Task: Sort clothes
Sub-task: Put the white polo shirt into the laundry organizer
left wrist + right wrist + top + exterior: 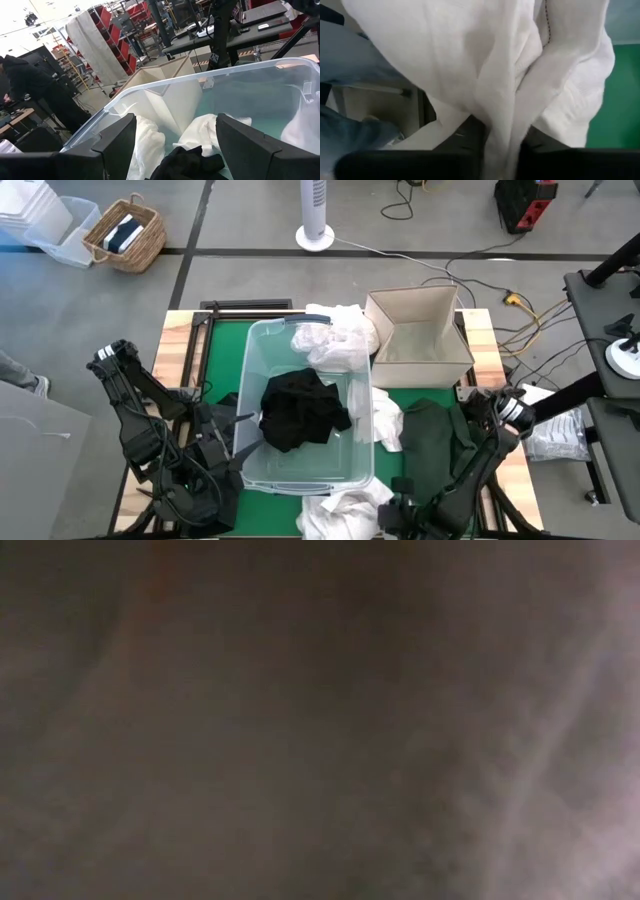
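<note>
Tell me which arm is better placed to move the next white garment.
Right, probably: its hand is shut on a white garment at the table's near edge. The left hand is open and empty.

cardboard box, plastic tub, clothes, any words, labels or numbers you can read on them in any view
No readable text in any view.
Cardboard box: plain, no print visible.
Clear plastic tub: no label visible.
White garment in the right gripper: no tag or print visible.
Black garment: none.
Low view: covered, nothing legible.

open left claw (172, 145) over clear tub (210, 82), white clothes (150, 145), black garment (187, 165) inside
</note>
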